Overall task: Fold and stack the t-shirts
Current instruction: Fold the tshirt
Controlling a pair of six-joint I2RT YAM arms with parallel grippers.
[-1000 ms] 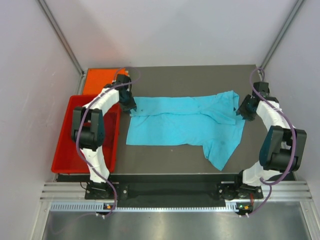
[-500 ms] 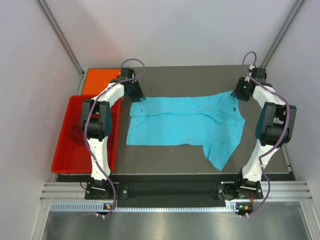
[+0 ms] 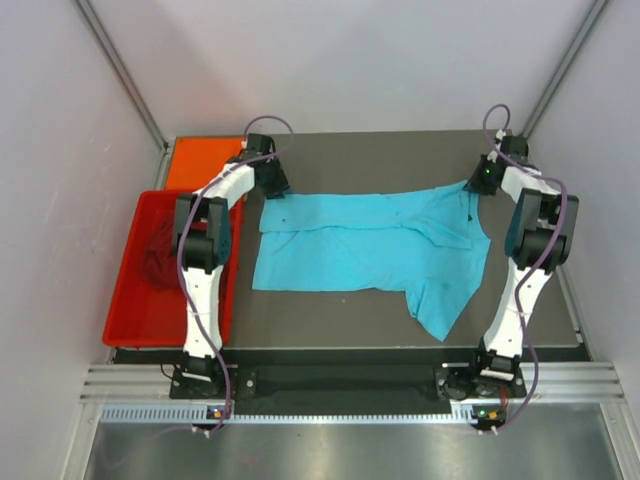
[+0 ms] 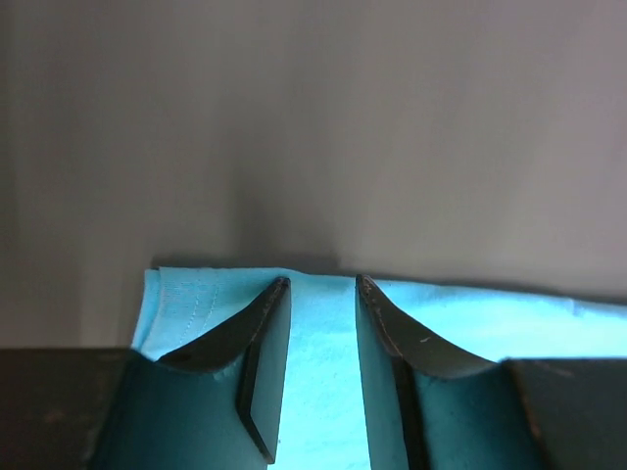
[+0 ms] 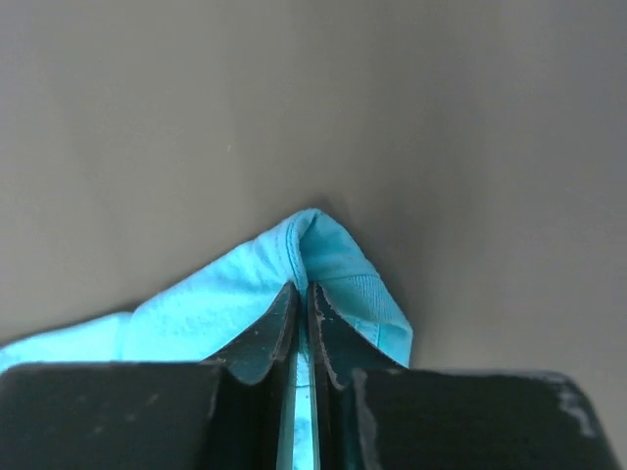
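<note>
- The right pincer (image 5: 302,289) is being held closed on a folded far corner of the blue shirt (image 3: 360,245), with a sliver of cloth being pinched between its jaws.
- The left pincer (image 4: 321,282) is being held narrowly apart, astride the shirt's other far corner. Cloth is being shown in the gap, but nothing is being pinched there yet.
- The shirt is being kept spread across the middle of the table (image 3: 380,150), one sleeve trailing toward the near edge. Both far corners are probably being taken so that the far edge can be lifted evenly and folded nearward.
- The orange shirt (image 3: 200,160) is being left folded at the far left, and the maroon shirt (image 3: 155,262) in the tray (image 3: 130,315), the latter likely awaiting its turn.
- The jaw gaps are being revealed only by the wrist views. The shirt's whole spread, the other shirts and the tray are being revealed only from above.
</note>
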